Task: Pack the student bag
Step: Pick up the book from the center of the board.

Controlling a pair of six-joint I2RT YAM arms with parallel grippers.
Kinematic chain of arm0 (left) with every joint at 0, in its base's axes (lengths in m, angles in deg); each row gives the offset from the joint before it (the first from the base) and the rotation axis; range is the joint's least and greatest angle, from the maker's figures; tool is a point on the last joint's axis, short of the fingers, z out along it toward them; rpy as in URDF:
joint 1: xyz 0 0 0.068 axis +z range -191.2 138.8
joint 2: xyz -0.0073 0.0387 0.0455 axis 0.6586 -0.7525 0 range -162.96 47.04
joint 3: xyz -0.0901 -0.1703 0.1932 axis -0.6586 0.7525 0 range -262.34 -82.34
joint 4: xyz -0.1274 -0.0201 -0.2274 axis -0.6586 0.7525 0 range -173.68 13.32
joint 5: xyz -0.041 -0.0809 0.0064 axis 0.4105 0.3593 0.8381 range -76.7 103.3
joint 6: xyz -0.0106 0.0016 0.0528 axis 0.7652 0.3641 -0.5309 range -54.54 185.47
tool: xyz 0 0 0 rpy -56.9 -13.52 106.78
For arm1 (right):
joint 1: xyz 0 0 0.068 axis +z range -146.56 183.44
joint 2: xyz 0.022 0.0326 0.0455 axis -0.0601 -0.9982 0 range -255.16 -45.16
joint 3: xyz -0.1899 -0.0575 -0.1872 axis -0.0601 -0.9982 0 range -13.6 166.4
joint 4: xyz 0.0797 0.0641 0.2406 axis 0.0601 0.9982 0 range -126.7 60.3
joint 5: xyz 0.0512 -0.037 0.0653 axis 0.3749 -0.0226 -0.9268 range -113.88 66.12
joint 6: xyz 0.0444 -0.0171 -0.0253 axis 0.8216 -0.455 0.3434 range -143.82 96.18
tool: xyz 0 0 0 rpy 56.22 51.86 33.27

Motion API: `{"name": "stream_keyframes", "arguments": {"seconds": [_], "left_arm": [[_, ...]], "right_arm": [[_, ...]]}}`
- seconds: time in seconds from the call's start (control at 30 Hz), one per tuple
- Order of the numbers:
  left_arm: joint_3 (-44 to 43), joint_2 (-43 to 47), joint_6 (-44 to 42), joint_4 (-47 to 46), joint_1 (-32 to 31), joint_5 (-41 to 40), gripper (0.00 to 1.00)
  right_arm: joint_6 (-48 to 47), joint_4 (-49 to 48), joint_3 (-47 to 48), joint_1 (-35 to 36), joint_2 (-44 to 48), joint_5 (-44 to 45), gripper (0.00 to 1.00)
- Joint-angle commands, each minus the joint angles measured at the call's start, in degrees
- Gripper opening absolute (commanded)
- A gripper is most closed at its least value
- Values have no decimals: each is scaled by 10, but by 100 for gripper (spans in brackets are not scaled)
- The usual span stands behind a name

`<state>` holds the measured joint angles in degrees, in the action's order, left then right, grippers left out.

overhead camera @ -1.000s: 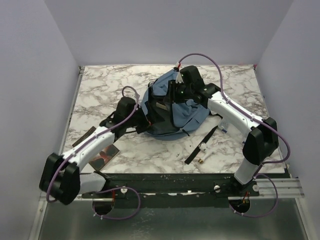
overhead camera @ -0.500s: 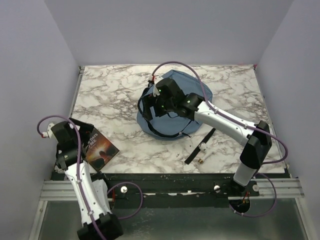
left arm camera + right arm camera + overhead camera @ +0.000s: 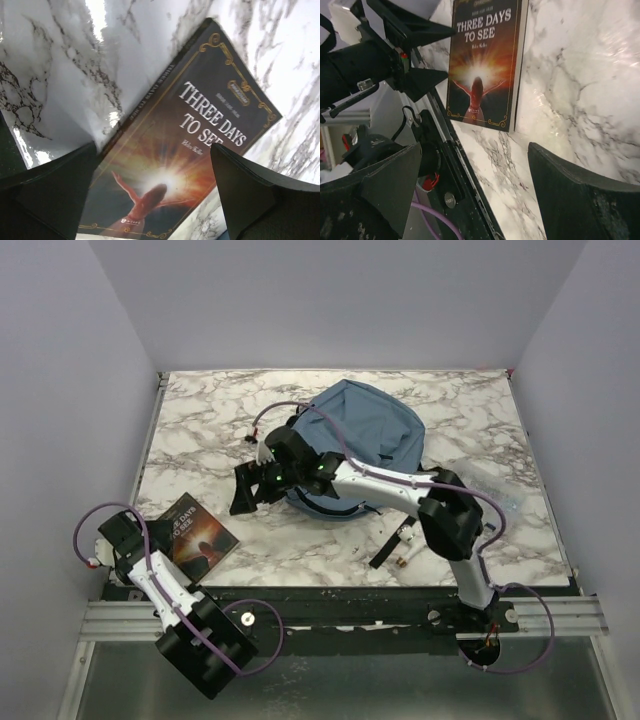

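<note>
The student bag [image 3: 365, 435], dusty blue and rounded, lies at the middle back of the marble table. A dark book titled "Three Days to See" [image 3: 196, 533] [image 3: 190, 145] [image 3: 482, 60] lies flat at the front left corner. My left gripper [image 3: 140, 540] [image 3: 152, 165] hangs open just over the book's lower half, a finger on each side, gripping nothing. My right gripper [image 3: 245, 495] [image 3: 475, 150] is open and empty above bare marble between the bag and the book, facing the book. The left gripper's fingers [image 3: 432, 32] show in the right wrist view.
A black webbing strap [image 3: 398, 530] trails from the bag toward the front edge, with two small light objects [image 3: 403, 548] beside it. The table's dark front rail [image 3: 465, 200] runs close under the left arm. Grey walls close in three sides.
The right gripper has left the bag, swung left and forward toward the book, and opened. The left arm has pulled back from the bag to the front left corner, over the book.
</note>
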<state>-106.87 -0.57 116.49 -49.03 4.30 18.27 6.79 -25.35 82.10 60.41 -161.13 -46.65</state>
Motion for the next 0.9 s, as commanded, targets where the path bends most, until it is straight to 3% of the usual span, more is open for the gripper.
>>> {"name": "stream_keyframes", "arguments": {"seconds": [0.0, 0.17, 0.37, 0.57, 0.87], "left_arm": [[60, -3, 22, -92, 10, 13, 98], [54, -45, 4, -111, 9, 18, 98], [75, -46, 19, -152, -25, 92, 96], [78, -58, 82, -163, -176, 110, 95], [100, -36, 110, -169, -223, 116, 95]], "right_arm": [[49, -59, 15, 9, -76, -92, 90], [47, -40, 66, 13, -153, -109, 89], [48, -20, 98, 15, -200, -97, 82], [78, -25, 69, 12, -197, -47, 79], [157, -68, -17, 1, -138, -2, 55]]}}
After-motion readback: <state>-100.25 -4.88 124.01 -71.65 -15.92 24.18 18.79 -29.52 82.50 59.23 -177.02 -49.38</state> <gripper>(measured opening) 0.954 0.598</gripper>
